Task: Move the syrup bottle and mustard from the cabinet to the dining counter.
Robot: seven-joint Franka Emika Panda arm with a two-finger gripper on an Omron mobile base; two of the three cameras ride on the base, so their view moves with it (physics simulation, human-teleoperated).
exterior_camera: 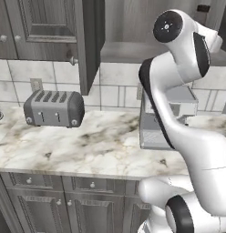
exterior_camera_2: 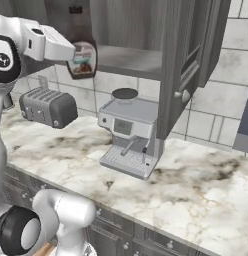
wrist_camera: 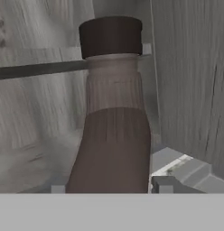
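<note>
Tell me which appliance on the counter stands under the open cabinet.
The espresso machine, pale grey with a drip tray, stands under the cabinet. The toaster is darker and sits further left.

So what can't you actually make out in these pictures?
- Gripper grip: in the hand view the syrup bottle looms close, but the bottom edge cuts off the fingertips, so contact is unclear.
- Syrup bottle, right base view: the robot's hand covers its left side.
- Coffee machine, left base view: mostly hidden behind the arm.
- Cabinet interior: top cut off by the frame.
</note>
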